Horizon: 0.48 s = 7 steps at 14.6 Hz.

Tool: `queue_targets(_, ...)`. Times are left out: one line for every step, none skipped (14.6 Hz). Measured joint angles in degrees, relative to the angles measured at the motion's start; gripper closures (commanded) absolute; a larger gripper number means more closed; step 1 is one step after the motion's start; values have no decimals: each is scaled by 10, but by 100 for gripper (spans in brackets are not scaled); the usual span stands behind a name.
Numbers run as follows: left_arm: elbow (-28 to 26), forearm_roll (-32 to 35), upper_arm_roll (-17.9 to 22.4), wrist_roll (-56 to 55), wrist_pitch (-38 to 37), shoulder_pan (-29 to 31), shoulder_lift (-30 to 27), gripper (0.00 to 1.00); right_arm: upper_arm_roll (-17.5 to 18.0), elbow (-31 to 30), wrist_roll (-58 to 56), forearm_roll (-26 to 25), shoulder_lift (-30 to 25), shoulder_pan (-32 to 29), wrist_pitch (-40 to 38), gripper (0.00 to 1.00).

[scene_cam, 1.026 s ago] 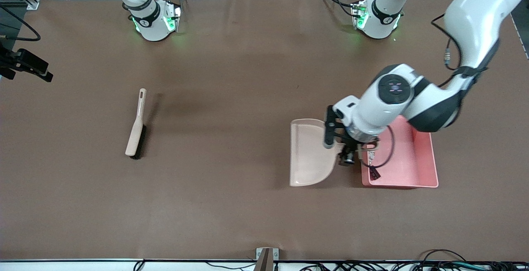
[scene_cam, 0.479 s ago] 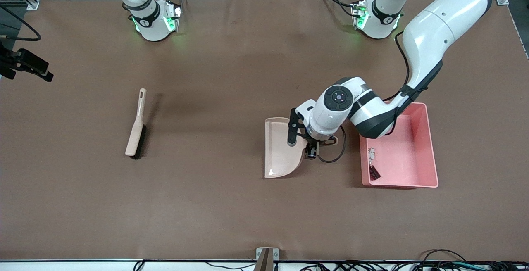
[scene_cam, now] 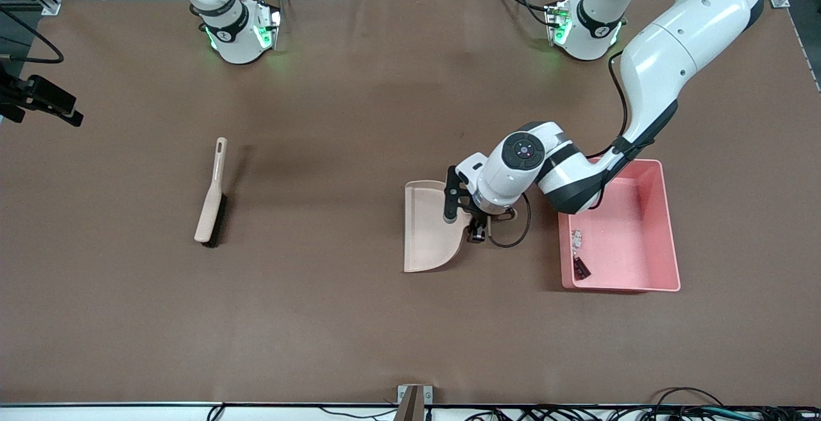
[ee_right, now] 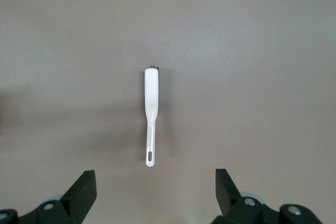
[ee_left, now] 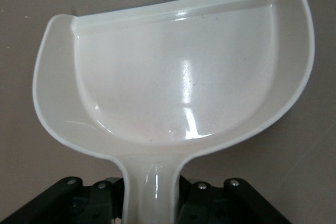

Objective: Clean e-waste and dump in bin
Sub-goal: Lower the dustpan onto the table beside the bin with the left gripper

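Observation:
My left gripper (scene_cam: 481, 222) is shut on the handle of the beige dustpan (scene_cam: 428, 231), beside the bin toward the right arm's end. In the left wrist view the dustpan (ee_left: 178, 77) is empty, its handle between my left gripper's fingers (ee_left: 152, 203). I cannot tell whether it touches the table. The pink bin (scene_cam: 670, 228) holds the e-waste: the white piece (scene_cam: 577, 237) and the dark maroon block (scene_cam: 582, 268), near its wall on the dustpan's side. My right gripper (ee_right: 155, 187) is open and empty, high over the brush (ee_right: 151, 103); its black fingers show at the left edge of the front view.
The beige brush (scene_cam: 211, 199) with dark bristles lies on the brown table toward the right arm's end. The black thing at that end's edge in the front view is my right gripper. Cables run along the table's edge nearest the front camera.
My left gripper has carried the dustpan away from over the bin's edge toward the right arm's end and lowered it. The two e-waste pieces now show uncovered in the bin.

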Motion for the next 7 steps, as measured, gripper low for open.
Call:
queue_targets(-9, 0, 8, -1, 16, 0, 0, 98, 0, 0, 0, 0, 0, 0, 0, 0)
queue_targets(-16, 0, 15, -3, 25, 0, 0, 98, 0, 0, 0, 0, 0, 0, 0, 0)
queue_targets(-20, 0, 20, -8, 31, 0, 1, 98, 0, 0, 0, 0, 0, 0, 1, 0)
queue_targets(-23, 0, 22, -16, 33, 0, 1, 98, 0, 0, 0, 0, 0, 0, 1, 0)
queue_targets(-26, 0, 22, -31, 33, -1, 1, 98, -1, 0, 0, 0, 0, 0, 1, 0)
queue_targets(-28, 0, 22, -45, 33, -3, 1, 97, -1, 0, 0, 0, 0, 0, 1, 0)
queue_targets(-29, 1, 22, -53, 33, -7, 1, 97, -1, 0, 0, 0, 0, 0, 1, 0)
